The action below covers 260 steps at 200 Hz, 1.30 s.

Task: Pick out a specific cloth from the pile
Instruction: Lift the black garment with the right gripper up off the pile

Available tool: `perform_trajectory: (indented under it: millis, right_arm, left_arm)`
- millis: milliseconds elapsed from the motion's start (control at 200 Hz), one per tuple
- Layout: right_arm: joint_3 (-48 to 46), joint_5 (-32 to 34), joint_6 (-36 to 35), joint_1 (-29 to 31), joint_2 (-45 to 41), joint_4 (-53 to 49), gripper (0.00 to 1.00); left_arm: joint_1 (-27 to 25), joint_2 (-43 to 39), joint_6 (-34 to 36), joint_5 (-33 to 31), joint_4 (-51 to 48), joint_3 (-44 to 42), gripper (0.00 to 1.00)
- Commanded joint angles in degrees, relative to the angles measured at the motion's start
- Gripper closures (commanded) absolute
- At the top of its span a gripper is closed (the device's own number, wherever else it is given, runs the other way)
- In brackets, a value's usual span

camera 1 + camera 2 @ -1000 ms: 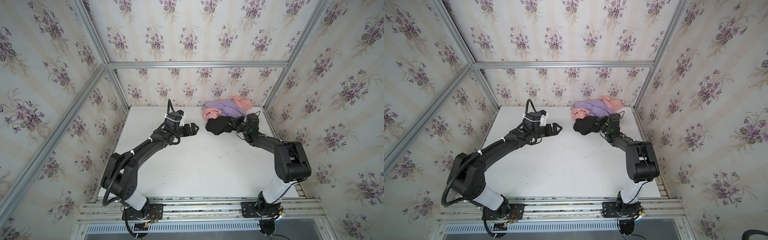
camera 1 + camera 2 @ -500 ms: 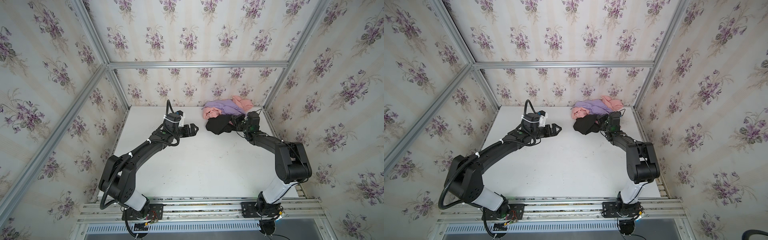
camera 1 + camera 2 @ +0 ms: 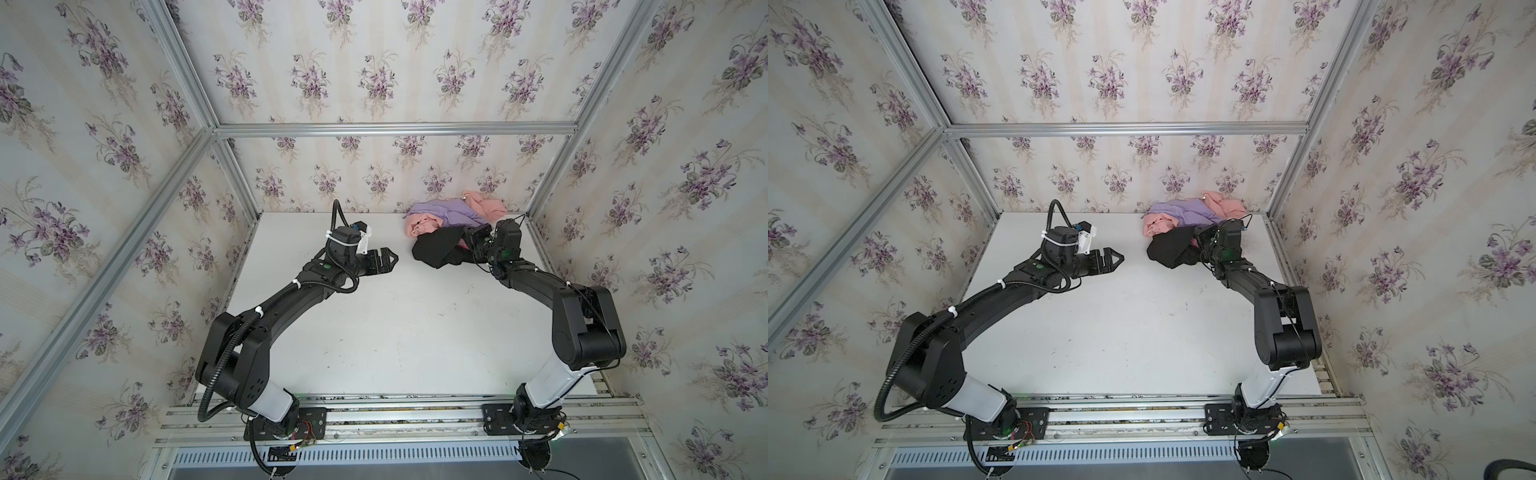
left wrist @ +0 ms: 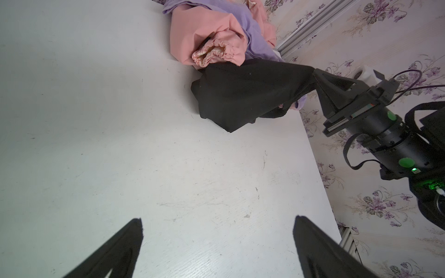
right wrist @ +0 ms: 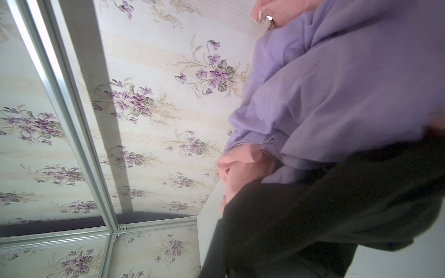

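Note:
The pile (image 3: 455, 216) lies in the table's back right corner: a lilac garment (image 3: 449, 212) over a salmon-pink one (image 3: 488, 203). The cloth (image 3: 436, 249), plain black, hangs at the pile's front edge in both top views. My right gripper (image 3: 473, 239) is shut on its upper right corner, pulling it taut off the table, as the left wrist view shows (image 4: 315, 72). The right half of the right wrist view is filled by the cloth (image 5: 313, 216) and lilac fabric; the gripper's fingers are hidden there. My left gripper (image 3: 392, 259) hovers open left of the cloth, holding nothing (image 4: 218, 217).
The white table (image 3: 374, 332) is boxed in by flowered walls with aluminium posts; the back right post (image 3: 544, 183) stands close behind the pile. The right table edge (image 4: 320, 168) runs just beside my right arm (image 3: 540, 286).
The right gripper has edged slightly upward with the black cloth still in it. The left arm has barely moved.

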Motion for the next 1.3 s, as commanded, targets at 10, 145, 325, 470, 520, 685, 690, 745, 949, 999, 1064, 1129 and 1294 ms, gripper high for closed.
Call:
perform_trajectory:
  millis: [10, 145, 325, 470, 520, 685, 690, 745, 949, 999, 1064, 1129, 1294]
  right_arm:
    - [1.5, 0.8, -1.2, 0.2, -1.1, 2.8, 1.0]
    - [1.7, 1.0, -1.3, 0.1, -1.3, 2.4, 1.0]
    - [2.8, 1.0, -1.2, 0.2, -1.4, 2.1, 1.0]
    - [5.4, 0.4, -2.1, 0.2, -1.4, 0.6, 1.0]
    - [6.0, 0.9, -2.5, 0.2, -1.5, 0.1, 1.0]
    - [8.6, 1.6, -3.4, 0.2, -0.8, -0.9, 1.0]
    - [8.7, 1.6, -3.5, 0.2, -0.8, -0.9, 1.0]
    - [9.5, 1.5, -3.3, 0.2, -0.4, -1.1, 1.0]
    - [11.4, 1.5, -3.5, 0.2, -0.6, -1.9, 1.0]
    - [11.6, 1.6, -3.6, 0.2, -0.8, -2.2, 1.0]
    - [12.0, 1.4, -3.7, 0.2, -1.1, -2.5, 1.0]
    - [12.4, 1.2, -3.7, 0.3, -1.2, -2.7, 1.0]
    - [13.4, 1.4, -4.0, 0.5, -1.9, -3.4, 1.0]
  left_arm:
    - [0.0, -0.4, -0.3, 0.8, 1.5, 0.0, 0.0]
    - [0.0, -0.9, -0.2, 0.6, 1.5, -0.2, 0.0]
    - [0.0, -1.3, -0.1, 0.2, 1.5, -0.5, 0.0]
    - [0.0, -1.4, -0.2, 0.3, 1.5, -0.8, 0.0]
    - [0.0, -1.7, -0.1, 0.1, 1.5, -1.0, 0.0]
    - [0.0, -2.7, 0.3, -0.6, 1.6, -2.2, 0.0]
    - [0.0, -2.8, 0.3, -0.6, 1.6, -2.2, 0.0]
    - [0.0, -3.2, 0.5, -0.9, 1.6, -2.6, 0.0]
    - [0.1, -4.2, 1.1, -1.7, 1.6, -3.5, 0.0]
    - [0.1, -4.2, 1.0, -1.6, 1.6, -3.5, 0.0]
    - [0.0, -4.2, 1.0, -1.6, 1.7, -3.7, 0.0]
    - [0.1, -4.2, 1.0, -1.7, 1.8, -3.9, 0.0]
    - [0.1, -4.4, 0.8, -1.7, 2.2, -4.2, 0.0]
